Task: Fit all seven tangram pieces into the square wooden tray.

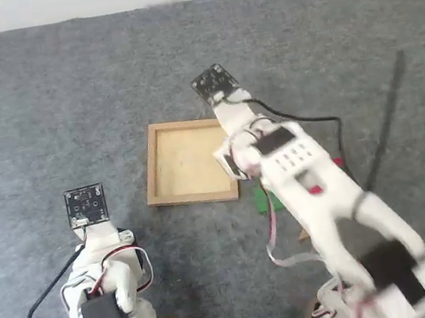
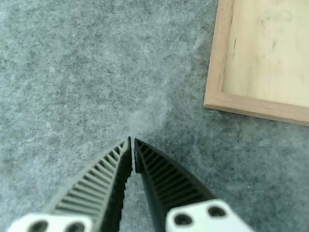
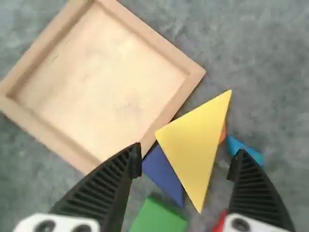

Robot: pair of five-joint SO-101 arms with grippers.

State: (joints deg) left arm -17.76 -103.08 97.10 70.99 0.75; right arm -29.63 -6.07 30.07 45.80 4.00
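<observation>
Tangram pieces (image 3: 195, 145) mostly beneath right arm (image 1: 314, 183)

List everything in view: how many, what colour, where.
tray: one, light wood, mid-mat.
yellow triangle: one, yellow, beside a tray corner, atop other pieces.
blue piece: one, dark blue, partly under the yellow triangle.
green piece: one, green, beside the blue piece.
light blue piece: one, light blue, beyond the triangle from the tray.
orange piece: one, orange, a sliver under the triangle.
red piece: one, red, near the green piece.
mat: one, grey, covers the table.
left gripper: one, black, shut, over mat near the tray.
right gripper: one, black, open, astride the yellow triangle.
</observation>
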